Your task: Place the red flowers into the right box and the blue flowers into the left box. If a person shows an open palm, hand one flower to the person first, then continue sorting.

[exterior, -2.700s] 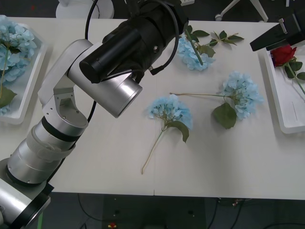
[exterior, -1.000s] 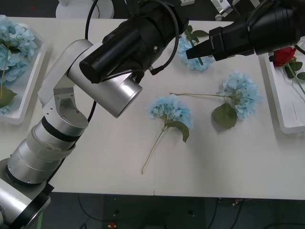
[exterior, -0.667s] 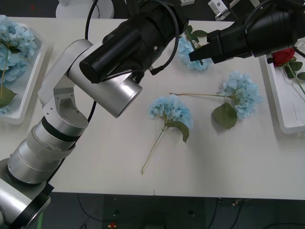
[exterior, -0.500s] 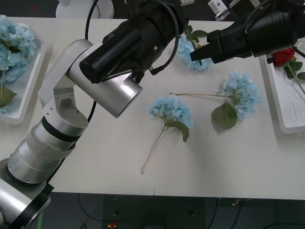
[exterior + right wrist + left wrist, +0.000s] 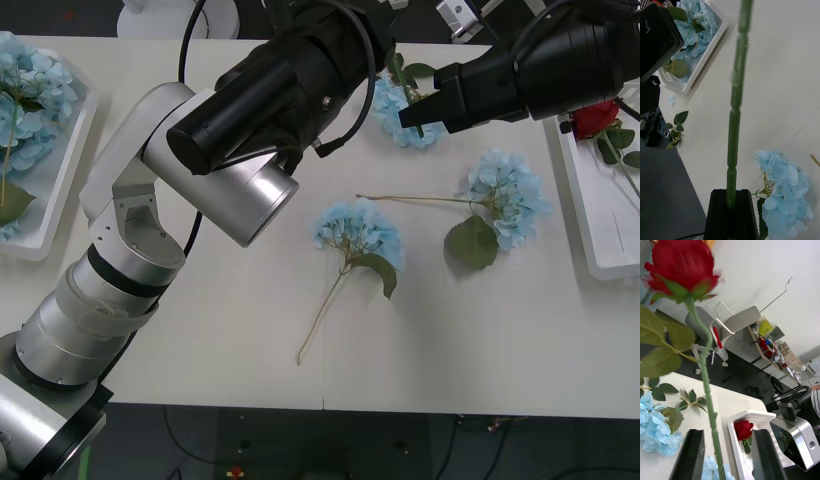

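A red flower (image 5: pixel 679 262) stands upright in the left wrist view, its stem (image 5: pixel 709 405) passing between my left gripper's (image 5: pixel 728 444) open black fingers. My right gripper (image 5: pixel 730 198) is shut on that green stem (image 5: pixel 733 131). In the front view my right gripper (image 5: pixel 408 110) reaches in from the right beside my left arm (image 5: pixel 290 70), above a blue flower (image 5: pixel 400 125). Two more blue flowers (image 5: pixel 357 232) (image 5: pixel 510 195) lie mid-table. A second red flower (image 5: pixel 595 113) lies in the right box (image 5: pixel 590 240). The left box (image 5: pixel 40 245) holds blue flowers.
Loose green leaf sprigs (image 5: pixel 475 78) lie at the table's far edge. My left arm's large silver and black links span the table's left half. A chair (image 5: pixel 730 320) and cluttered shelves stand in the room beyond the table.
My right arm swung from over the right box to the stem beside my left arm. It has hardly moved in the last half second. The flowers on the table lie as before.
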